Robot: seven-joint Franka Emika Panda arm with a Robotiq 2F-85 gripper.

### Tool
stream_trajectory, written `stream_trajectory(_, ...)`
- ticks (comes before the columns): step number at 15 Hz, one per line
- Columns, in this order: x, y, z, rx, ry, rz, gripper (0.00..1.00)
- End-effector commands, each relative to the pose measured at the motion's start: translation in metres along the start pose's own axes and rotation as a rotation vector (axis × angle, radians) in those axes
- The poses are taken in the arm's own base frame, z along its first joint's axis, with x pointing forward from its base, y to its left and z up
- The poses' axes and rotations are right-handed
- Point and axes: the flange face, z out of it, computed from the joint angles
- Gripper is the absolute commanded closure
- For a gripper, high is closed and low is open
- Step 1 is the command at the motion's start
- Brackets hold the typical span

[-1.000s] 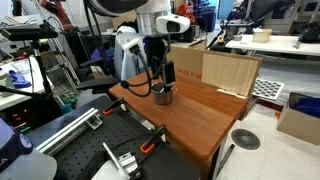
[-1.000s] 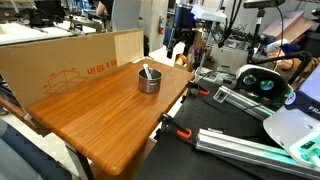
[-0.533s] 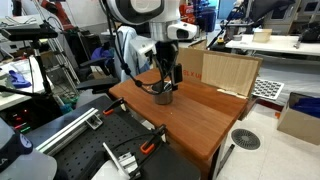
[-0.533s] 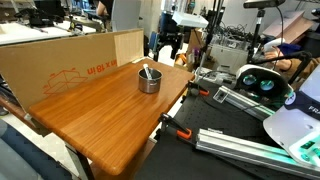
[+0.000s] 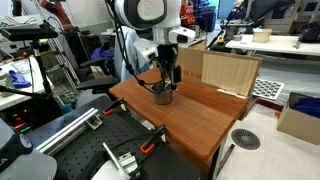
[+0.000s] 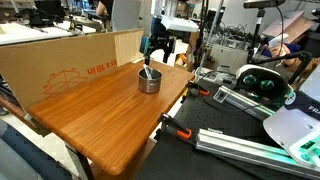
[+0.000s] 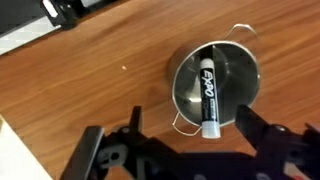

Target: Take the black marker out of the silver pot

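The silver pot (image 7: pixel 216 88) stands on the wooden table, seen from above in the wrist view. The black marker (image 7: pixel 208 90) lies slanted inside it, its white end resting on the near rim. My gripper (image 7: pixel 190 128) is open and empty, hovering above the pot with one finger on each side of the near rim. In both exterior views the pot (image 5: pixel 162 94) (image 6: pixel 149 80) sits near a table edge, and the gripper (image 5: pixel 166 76) (image 6: pixel 156 48) hangs just above it. The marker (image 6: pixel 146 72) sticks up out of the pot.
The wooden table (image 6: pixel 100 115) carries only the pot. A cardboard box (image 6: pixel 60 62) lines one side of the table (image 5: pixel 228 72). Rails, clamps and lab gear lie beyond the table's other edges (image 6: pixel 240 140).
The gripper has moved a little sideways over the pot and come lower. The pot and marker have not moved.
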Motion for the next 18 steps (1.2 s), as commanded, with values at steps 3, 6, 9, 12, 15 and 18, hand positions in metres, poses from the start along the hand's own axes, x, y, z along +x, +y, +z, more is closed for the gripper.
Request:
stream_trajectory(3, 0.0008, -0.0002, -0.0008, 0.000, 0.001, 0.000, 0.00)
stream_trajectory(6, 0.0009, -0.0002, -0.0009, 0.000, 0.001, 0.000, 0.00)
stream_trajectory(9, 0.0009, -0.0003, -0.0009, 0.000, 0.001, 0.000, 0.00)
stream_trajectory(12, 0.0022, -0.0004, 0.0005, 0.000, 0.004, 0.002, 0.00)
stream_trajectory(15, 0.0035, 0.0004, 0.0010, 0.004, 0.003, 0.007, 0.00)
stream_trajectory(18, 0.0048, 0.0022, 0.0020, 0.006, 0.008, 0.020, 0.00)
